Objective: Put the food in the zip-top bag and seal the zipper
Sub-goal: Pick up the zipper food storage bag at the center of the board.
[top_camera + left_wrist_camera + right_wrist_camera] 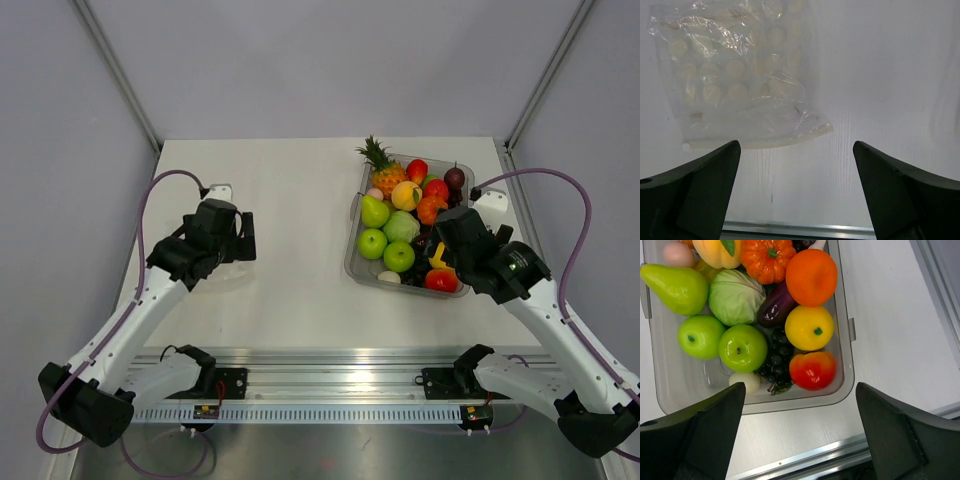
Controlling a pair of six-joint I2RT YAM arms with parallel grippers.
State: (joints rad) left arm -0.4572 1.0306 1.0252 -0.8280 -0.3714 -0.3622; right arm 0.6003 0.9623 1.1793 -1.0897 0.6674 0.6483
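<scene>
The left pincer [796,160] gapes empty over the bag [735,75], which lies flat on the table [290,290] at the upper left of its wrist view, while the right pincer [801,395] gapes empty over the food [742,347] heaped in the tray [846,365].

The zip-top bag [735,75] is thin, crinkled clear plastic with bright glare. The food [743,348] in the tray [680,385] looks like glossy moulded plastic. The tray is smooth, translucent grey plastic. The surface [290,210] beside the tray is matt white. The left pincer [796,145] and right pincer [801,386] are matt black.
</scene>
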